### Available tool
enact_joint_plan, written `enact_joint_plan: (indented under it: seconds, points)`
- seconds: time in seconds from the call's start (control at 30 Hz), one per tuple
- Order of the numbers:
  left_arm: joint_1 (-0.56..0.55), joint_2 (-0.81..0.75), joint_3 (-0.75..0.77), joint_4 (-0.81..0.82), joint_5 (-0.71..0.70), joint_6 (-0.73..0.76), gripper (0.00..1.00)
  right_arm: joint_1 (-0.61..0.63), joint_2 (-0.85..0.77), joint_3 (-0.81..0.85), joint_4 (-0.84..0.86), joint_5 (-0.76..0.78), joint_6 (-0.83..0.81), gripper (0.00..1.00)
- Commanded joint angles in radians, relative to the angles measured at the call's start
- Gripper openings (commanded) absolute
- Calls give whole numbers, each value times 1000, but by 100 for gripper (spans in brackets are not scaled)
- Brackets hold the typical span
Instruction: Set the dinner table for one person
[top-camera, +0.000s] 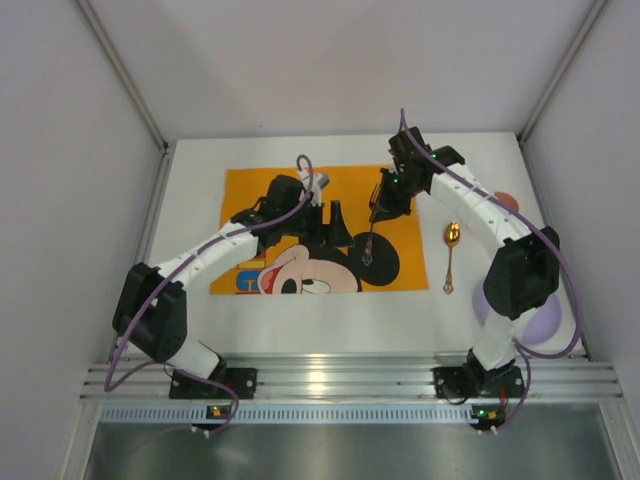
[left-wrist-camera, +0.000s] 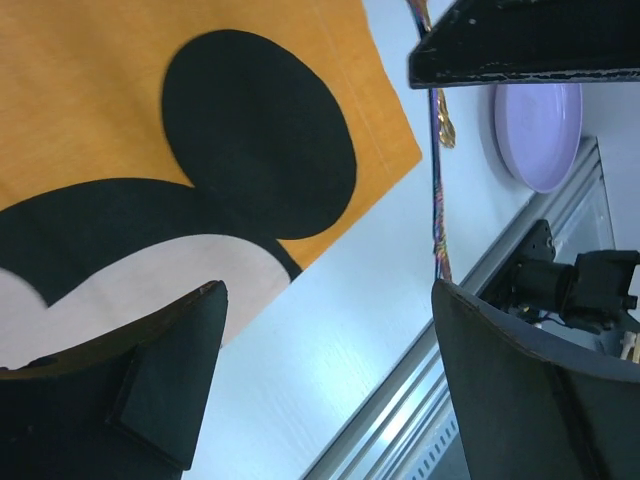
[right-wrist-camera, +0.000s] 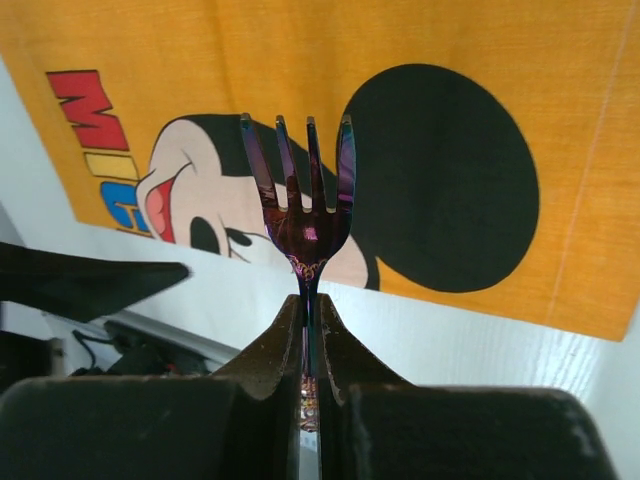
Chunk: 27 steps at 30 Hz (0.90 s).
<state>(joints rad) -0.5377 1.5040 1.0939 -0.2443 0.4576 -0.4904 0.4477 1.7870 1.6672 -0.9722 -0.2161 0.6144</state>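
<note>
Right gripper (right-wrist-camera: 310, 315) pinching fork (right-wrist-camera: 305, 200) by handle, over right part of placemat (right-wrist-camera: 150, 50). Left gripper (left-wrist-camera: 325, 370) spread, empty, over placemat centre. Dinner table (top-camera: 300, 330) under placemat. You: hold fork up, let left gripper grasp it, then let go.

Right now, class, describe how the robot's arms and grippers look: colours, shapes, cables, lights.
The left arm and right arm have white links and bulky black joints, each trailed by a purple cable. The left gripper and right gripper have matte black, wedge-shaped fingers. A light glows at each base.
</note>
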Motion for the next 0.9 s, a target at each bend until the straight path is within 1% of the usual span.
enact_joint_plan:
  seconds: [0.0, 0.1, 0.2, 0.23, 0.27, 0.33, 0.37, 0.53, 0.57, 0.6, 0.63, 0.67, 0.7, 0.73, 0.77, 0.8, 0.83, 0.87]
  points:
    - [-68, 57, 66, 73, 24, -14, 88, 11, -32, 25, 35, -92, 73, 0]
    - [-113, 105, 96, 73, 21, -10, 84, 11, -43, 26, 43, -101, 87, 0]
    - [-131, 140, 124, 68, 18, -5, 77, 13, -51, 23, 43, -111, 96, 0]
    - [-133, 147, 129, 68, 21, -5, 74, 11, -54, 17, 43, -115, 96, 0]
    - [-134, 153, 139, 68, 23, -4, 57, 13, -60, 13, 46, -118, 102, 0]
    - [-134, 168, 150, 68, 29, -4, 35, 11, -64, 0, 52, -126, 105, 0]
    - [-136, 173, 155, 68, 36, -5, 0, 11, -69, -3, 56, -129, 110, 0]
    - [-134, 174, 147, 77, 58, -7, 0, 11, -67, -24, 84, -163, 114, 0]
    - [-131, 168, 146, 73, 55, -2, 0, 13, -61, -24, 92, -170, 113, 8]
    - [-125, 156, 143, 53, 50, 6, 0, 9, -58, -20, 92, -181, 110, 24]
    - [-119, 147, 132, 42, 52, 19, 0, 8, -55, -9, 92, -184, 105, 43]
    - [-92, 125, 124, 7, 52, 27, 0, 5, -54, -1, 90, -183, 93, 69]
    - [-72, 113, 113, -1, 59, 32, 0, 0, -55, 5, 87, -181, 87, 76]
    - [-47, 96, 68, -3, 76, 35, 0, -3, -55, 14, 84, -177, 81, 87]
    - [17, 78, 37, -4, 93, 29, 0, -9, -63, 20, 76, -175, 68, 89]
    - [56, 40, 5, -4, 114, 20, 0, -21, -66, 26, 72, -175, 61, 89]
    - [91, 18, -62, -7, 160, 9, 0, -27, -67, 32, 66, -174, 53, 90]
    - [157, -8, -95, -18, 161, 12, 0, -35, -75, 31, 58, -172, 38, 90]
